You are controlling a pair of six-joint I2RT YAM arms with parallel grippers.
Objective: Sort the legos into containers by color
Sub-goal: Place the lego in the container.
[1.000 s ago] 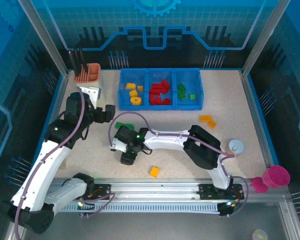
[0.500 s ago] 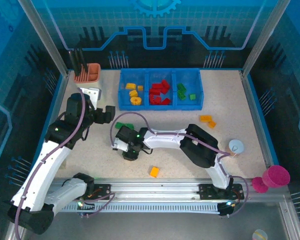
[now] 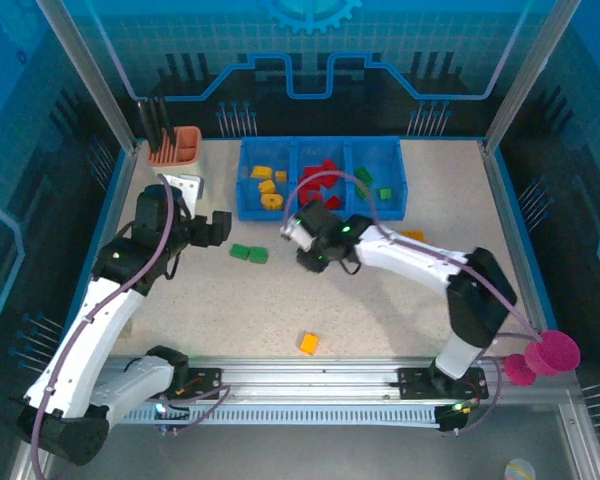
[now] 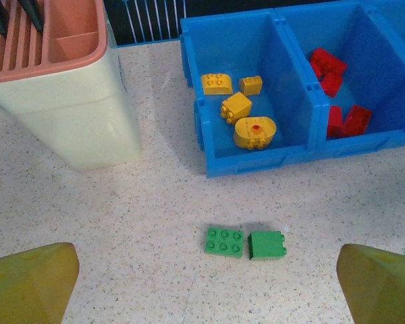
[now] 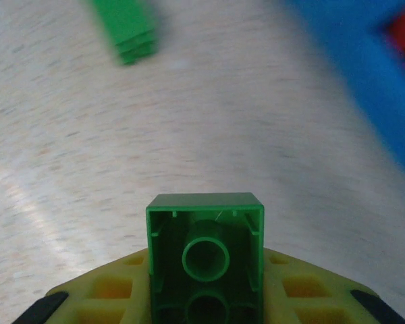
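Speckled table (image 3: 380, 310) underneath; right pincer (image 3: 313, 256) grips 1 green lego (image 5: 204, 233).

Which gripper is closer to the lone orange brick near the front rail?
Right: right gripper is directly beyond the orange brick; left gripper sits farther back and left.

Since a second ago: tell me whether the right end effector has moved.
Yes. The right end effector has moved back and slightly right, away from the orange brick and toward the tray, gripping a green brick.
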